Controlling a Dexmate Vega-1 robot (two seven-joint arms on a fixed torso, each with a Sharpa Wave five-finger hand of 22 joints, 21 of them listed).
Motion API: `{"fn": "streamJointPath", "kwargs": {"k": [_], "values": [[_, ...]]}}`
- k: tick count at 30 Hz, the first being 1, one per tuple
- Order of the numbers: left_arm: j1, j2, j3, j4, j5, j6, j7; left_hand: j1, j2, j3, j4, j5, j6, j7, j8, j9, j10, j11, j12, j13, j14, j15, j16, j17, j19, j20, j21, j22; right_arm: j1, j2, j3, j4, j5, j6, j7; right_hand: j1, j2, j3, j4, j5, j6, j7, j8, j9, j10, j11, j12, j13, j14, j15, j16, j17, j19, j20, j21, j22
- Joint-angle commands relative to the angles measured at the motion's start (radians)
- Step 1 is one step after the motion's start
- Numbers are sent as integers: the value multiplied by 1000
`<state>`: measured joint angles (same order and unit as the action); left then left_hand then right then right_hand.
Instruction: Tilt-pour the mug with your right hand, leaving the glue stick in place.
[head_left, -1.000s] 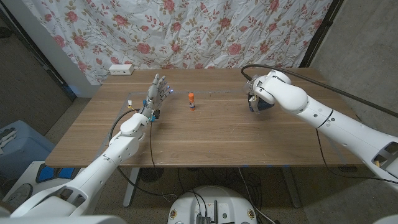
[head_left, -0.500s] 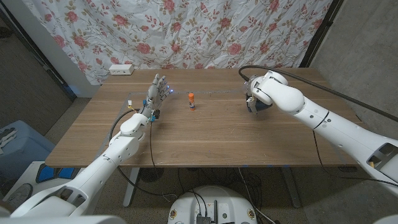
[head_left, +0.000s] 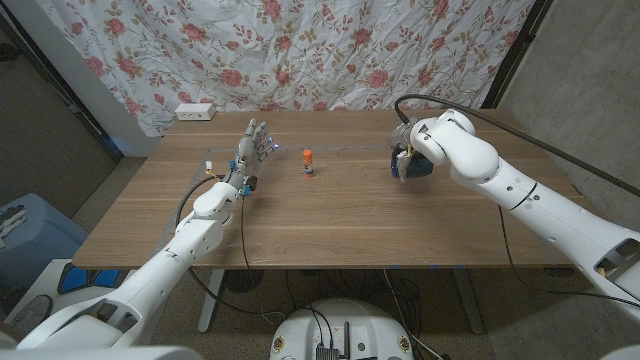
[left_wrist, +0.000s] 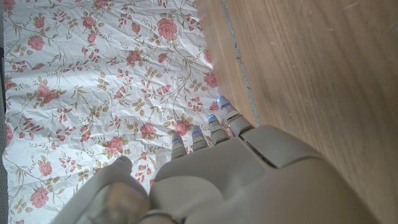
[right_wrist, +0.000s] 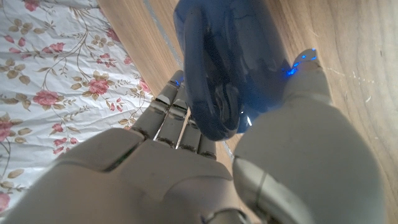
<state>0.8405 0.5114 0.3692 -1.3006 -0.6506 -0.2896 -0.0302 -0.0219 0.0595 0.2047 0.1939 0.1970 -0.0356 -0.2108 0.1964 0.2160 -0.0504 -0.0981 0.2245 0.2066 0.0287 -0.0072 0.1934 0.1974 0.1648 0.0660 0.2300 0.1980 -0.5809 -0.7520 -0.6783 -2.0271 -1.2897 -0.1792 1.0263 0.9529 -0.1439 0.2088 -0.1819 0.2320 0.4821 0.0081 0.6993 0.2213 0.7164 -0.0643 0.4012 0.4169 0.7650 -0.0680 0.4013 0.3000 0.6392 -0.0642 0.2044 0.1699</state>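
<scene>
My right hand (head_left: 428, 150) grips a dark blue mug (head_left: 414, 165) at the far right of the wooden table (head_left: 330, 225). In the right wrist view the mug (right_wrist: 227, 59) sits between the thumb and the fingers of that hand (right_wrist: 205, 174). I cannot tell whether the mug touches the table. An orange-capped glue stick (head_left: 308, 162) stands upright near the table's far middle, well apart from the mug. My left hand (head_left: 251, 152) stands beyond the glue stick on the left with its fingers stretched out, holding nothing; the left wrist view shows the hand (left_wrist: 249, 180) from behind.
A white power strip (head_left: 194, 111) lies at the far left corner. A floral curtain (head_left: 300, 50) hangs just behind the table. A black cable (head_left: 520, 125) arcs over my right arm. A blue bin (head_left: 20, 230) stands on the floor at the left.
My right hand has turned at the wrist and shifted slightly away with the mug, which now shows more on the hand's near side. The glue stick and left hand have stayed put.
</scene>
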Motion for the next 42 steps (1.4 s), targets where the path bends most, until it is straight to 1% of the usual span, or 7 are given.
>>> {"fn": "streamJointPath", "kwargs": {"k": [1,4,18,28,33,39,42], "values": [[1,0,0,-2,0,1,0,-3,119,6,1,4,-2,-7,6,3,-2,-6,4,5,9,-4,5,5,9,0,6,3,-66,-17,80,-35,146,-140,-98,140,159,36,33,-3,102,-101,7,0,140,-137,-4,3,18,-168,1,7,5,-113,-1,5],[0,0,0,-1,0,1,0,-3,119,6,1,4,-2,-7,7,3,-3,-7,4,5,8,-4,5,5,9,0,6,3,-87,-25,102,-46,194,-176,-138,140,160,35,33,-5,104,-103,8,0,141,-137,-4,4,19,-166,1,9,8,-115,0,5],[0,0,0,-2,0,1,0,-3,119,6,1,4,-3,-7,6,3,-3,-6,4,5,8,-4,5,5,9,-1,6,3,-163,-77,150,-91,385,-293,-317,136,162,31,33,-12,109,-103,13,-2,148,-138,-10,3,21,-167,1,15,17,-116,3,6],[0,0,0,-1,0,1,0,-3,119,6,1,4,-3,-7,6,3,-5,-8,3,5,8,-4,5,5,9,-1,6,3,-206,-109,160,-110,524,-352,-453,134,163,28,34,-15,112,-101,15,-4,149,-136,-13,4,25,-165,3,19,20,-117,4,6],[0,0,0,0,0,1,0,-3,119,6,1,4,-2,-7,6,3,-3,-7,4,5,8,-4,5,5,9,0,6,3,-238,-120,177,-117,604,-374,-541,139,165,30,31,-17,114,-100,16,-4,150,-136,-14,5,26,-168,3,21,22,-116,5,7],[0,0,0,-1,0,1,0,-3,119,6,1,4,-2,-7,6,3,-3,-5,4,5,8,-4,5,5,9,-1,6,3,-293,-120,216,-122,726,-397,-671,140,168,29,31,-20,120,-100,19,-6,153,-136,-15,8,28,-165,5,25,24,-117,6,7],[0,0,0,-1,0,1,0,-3,119,6,1,4,-2,-6,6,3,-4,-7,4,5,8,-4,5,5,9,-1,6,3,-309,-120,219,-122,768,-410,-729,140,167,27,31,-21,119,-99,19,-6,153,-136,-16,8,28,-164,5,27,26,-117,6,7]]}}
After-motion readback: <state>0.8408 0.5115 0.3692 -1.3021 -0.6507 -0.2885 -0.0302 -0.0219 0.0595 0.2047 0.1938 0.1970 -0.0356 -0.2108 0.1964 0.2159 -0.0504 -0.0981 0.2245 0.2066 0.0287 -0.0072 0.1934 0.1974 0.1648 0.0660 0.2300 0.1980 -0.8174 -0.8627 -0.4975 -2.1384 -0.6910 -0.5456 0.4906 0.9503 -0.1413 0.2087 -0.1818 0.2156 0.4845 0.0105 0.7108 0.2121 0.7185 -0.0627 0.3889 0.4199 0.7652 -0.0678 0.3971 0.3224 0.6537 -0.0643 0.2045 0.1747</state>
